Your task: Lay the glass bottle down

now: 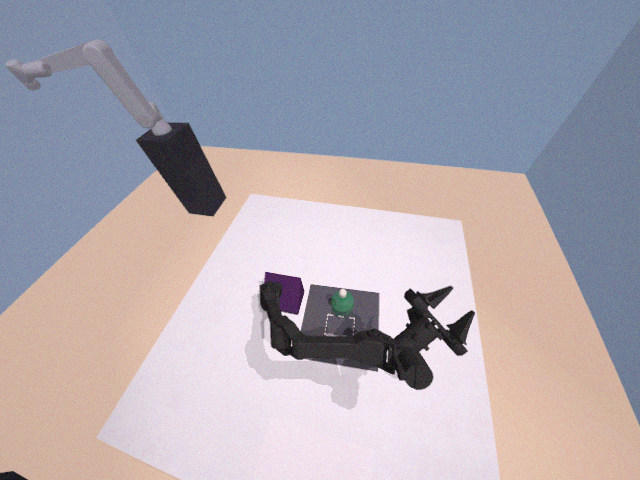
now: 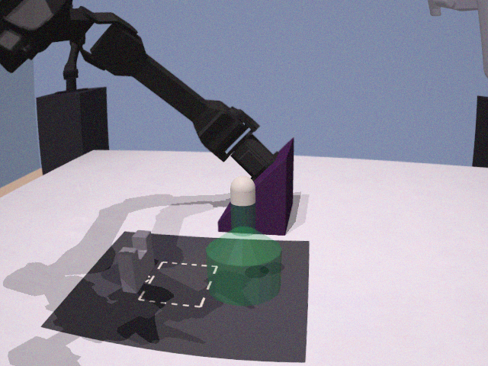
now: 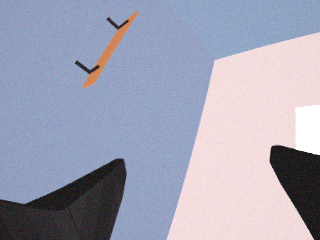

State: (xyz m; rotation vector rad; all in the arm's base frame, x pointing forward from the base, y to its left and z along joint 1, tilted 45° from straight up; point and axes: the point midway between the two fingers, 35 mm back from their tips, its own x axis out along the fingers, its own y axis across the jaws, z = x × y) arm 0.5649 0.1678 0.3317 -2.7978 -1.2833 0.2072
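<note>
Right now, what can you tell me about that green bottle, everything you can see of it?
The green bottle looks like see-through glass, with a wide, round body, sloping shoulders, a narrow neck and a rounded, cream-coloured top. It stands upright on the dark grey mat, next to the dashed outline, not lying in it. The purple wedge is behind it in the exterior view. The gripper is open and well away from it; nothing but the mat appears to touch it.

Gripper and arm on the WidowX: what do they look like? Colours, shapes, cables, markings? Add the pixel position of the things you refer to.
The matte-black six-joint arm (image 1: pixel 338 347) (image 2: pixel 169 85) has chunky, angular joint housings and slim links. Its black parallel-jaw gripper (image 1: pixel 461 300) (image 3: pixel 199 160) has a straight crossbar and two wedge-shaped fingers tapering to blunt tips. I can't make out cables or markings.
</note>
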